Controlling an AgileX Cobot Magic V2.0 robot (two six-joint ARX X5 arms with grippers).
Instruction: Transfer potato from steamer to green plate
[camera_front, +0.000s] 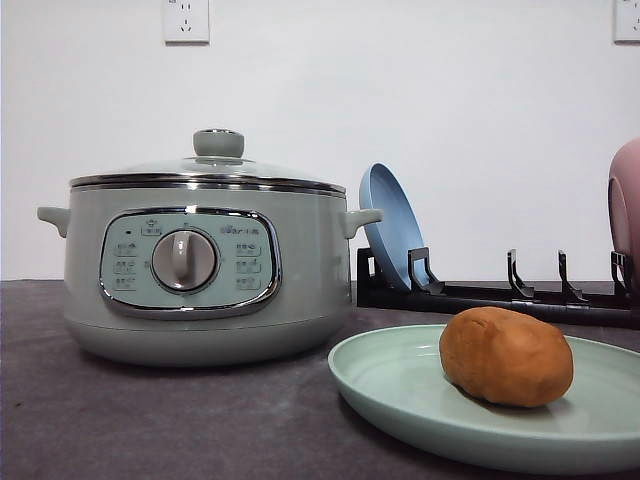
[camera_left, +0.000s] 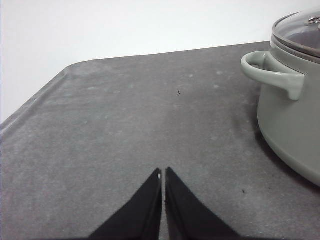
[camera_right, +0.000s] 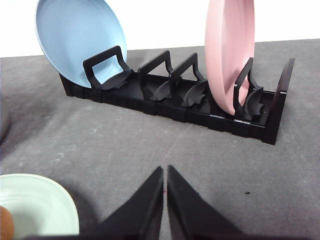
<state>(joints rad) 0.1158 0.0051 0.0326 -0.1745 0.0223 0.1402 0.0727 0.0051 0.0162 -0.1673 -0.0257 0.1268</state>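
The orange-brown potato (camera_front: 506, 356) lies on the pale green plate (camera_front: 400, 395) at the front right of the table. The sage-green steamer (camera_front: 200, 260) stands left of the plate with its glass lid on. In the left wrist view my left gripper (camera_left: 163, 174) is shut and empty over bare table, with the steamer's side handle (camera_left: 272, 74) off to one side. In the right wrist view my right gripper (camera_right: 165, 171) is shut and empty, the green plate's rim (camera_right: 50, 200) and a sliver of potato (camera_right: 5, 222) beside it.
A black dish rack (camera_right: 175, 100) stands behind the plate, holding a blue plate (camera_right: 75, 40) and a pink plate (camera_right: 230, 50). In the front view the rack (camera_front: 500, 295) runs along the back right. The dark grey table (camera_left: 125, 125) ends at a white wall.
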